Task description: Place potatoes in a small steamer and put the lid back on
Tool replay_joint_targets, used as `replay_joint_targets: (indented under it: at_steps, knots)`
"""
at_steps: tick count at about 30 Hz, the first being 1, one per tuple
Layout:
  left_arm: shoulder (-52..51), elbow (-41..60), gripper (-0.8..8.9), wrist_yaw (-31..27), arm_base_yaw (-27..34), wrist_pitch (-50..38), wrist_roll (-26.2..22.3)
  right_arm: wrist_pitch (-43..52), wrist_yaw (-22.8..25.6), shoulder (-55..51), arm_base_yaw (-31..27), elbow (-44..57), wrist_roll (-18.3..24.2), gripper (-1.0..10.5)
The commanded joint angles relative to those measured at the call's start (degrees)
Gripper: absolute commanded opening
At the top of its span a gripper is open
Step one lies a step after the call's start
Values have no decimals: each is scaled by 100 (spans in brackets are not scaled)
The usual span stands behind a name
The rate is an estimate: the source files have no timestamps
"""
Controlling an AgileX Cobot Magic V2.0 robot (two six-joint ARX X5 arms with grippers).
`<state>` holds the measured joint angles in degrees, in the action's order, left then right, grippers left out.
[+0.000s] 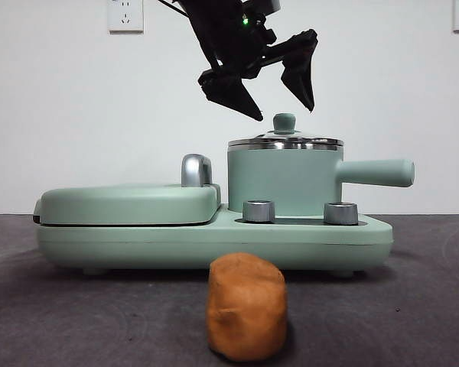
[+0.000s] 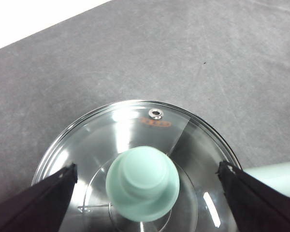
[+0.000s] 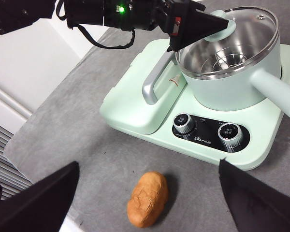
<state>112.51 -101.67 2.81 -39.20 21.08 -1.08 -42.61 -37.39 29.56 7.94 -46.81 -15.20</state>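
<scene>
Nothing's done yet: your left gripper (image 1: 284, 98) hovers spread over the steel-rimmed glass lid's mint-green knob (image 2: 142, 182), the lid (image 2: 130, 140) sits on the mint-green cylindrical steamer pot (image 1: 284, 182), the lumpy orange-brown potato (image 1: 246, 306) waits on the table, and your right gripper (image 3: 145, 203) hangs spread and empty.

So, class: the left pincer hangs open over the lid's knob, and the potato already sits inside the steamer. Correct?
Not quite. The potato lies on the table in front of the cooker, as the front view shows. The left pincer does hang open over the lid on the steamer.
</scene>
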Motion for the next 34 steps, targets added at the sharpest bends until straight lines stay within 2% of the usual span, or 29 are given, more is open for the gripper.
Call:
replay_joint_targets:
  at_steps: [1, 8, 13, 20, 27, 34]
  knots:
    - [236, -179, 463, -31, -59, -35, -122, 48, -9, 31, 24, -98, 61, 462]
    - [367, -179, 460, -31, -68, 26, -120, 50, -9, 31, 24, -98, 61, 462]
    - [367, -179, 418, -31, -85, -85, -127, 48, -7, 31, 24, -98, 63, 462]
    - [367, -179, 290, -31, -83, -186, -131, 48, -7, 31, 24, -98, 63, 462]
    - [367, -179, 83, -31, -83, -166, -131, -4, -7, 31, 24, -98, 63, 462]
    - [367, -179, 15, -31, -83, -125, -131, -96, -4, 31, 24, -98, 63, 462]
